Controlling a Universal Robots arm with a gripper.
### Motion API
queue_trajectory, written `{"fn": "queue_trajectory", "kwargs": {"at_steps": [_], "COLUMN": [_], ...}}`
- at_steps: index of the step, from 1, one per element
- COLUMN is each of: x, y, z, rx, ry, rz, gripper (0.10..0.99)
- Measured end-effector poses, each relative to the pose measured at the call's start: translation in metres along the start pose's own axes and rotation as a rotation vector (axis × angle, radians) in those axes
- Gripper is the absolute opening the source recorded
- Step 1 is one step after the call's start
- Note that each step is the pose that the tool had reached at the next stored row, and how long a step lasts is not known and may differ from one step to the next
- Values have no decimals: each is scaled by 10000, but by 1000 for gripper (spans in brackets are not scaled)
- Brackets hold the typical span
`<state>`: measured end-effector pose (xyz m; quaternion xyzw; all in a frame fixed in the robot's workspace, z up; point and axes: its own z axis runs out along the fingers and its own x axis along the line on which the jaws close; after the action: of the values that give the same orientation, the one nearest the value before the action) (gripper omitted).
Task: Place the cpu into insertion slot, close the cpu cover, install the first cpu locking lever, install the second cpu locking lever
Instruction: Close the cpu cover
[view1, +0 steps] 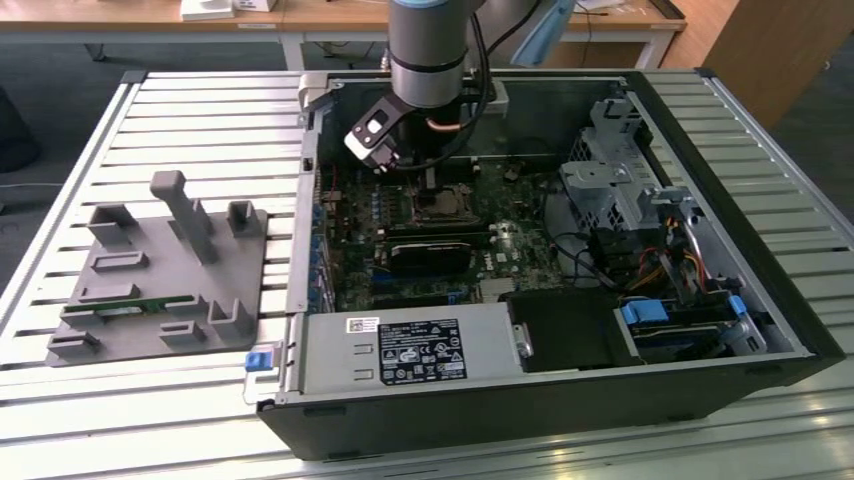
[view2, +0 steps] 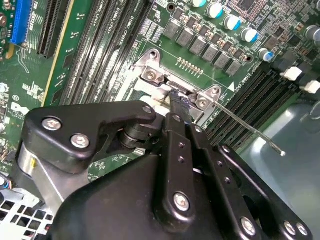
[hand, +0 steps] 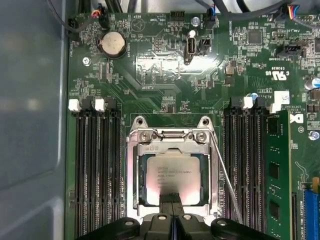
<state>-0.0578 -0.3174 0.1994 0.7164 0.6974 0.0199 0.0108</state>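
The cpu (hand: 172, 170), a silver-grey square chip, lies in the insertion slot (view1: 441, 208) on the green motherboard. The cpu cover (hand: 134, 172), a silver frame, lies down around it, and the chip shows through its window. My gripper (hand: 172, 196) is shut, its two dark fingers pressed together, with the tips on the cover's edge beside the chip. In the second wrist view the fingertips (view2: 179, 102) touch the silver frame near its screws. One thin wire locking lever (hand: 226, 177) slants free beside the socket, and its bent end (view2: 277, 150) sticks out over the memory slots.
Long black memory slots (hand: 95, 170) flank the socket on both sides. A black card (view1: 434, 250) and a power supply (view1: 407, 350) sit nearer in the open case, and a drive cage (view1: 614, 190) stands at the exterior view's right. A grey fixture plate (view1: 160, 280) lies outside the case, at the exterior view's left.
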Motion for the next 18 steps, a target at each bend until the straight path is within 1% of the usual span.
{"fn": "queue_trajectory", "kwargs": {"at_steps": [4, 10, 18], "x": [1, 2, 3], "y": [1, 5, 7], "z": [1, -108, -159], "rx": [2, 4, 10], "ry": [4, 2, 7], "rz": [0, 0, 0], "gripper": [106, 106, 106]}}
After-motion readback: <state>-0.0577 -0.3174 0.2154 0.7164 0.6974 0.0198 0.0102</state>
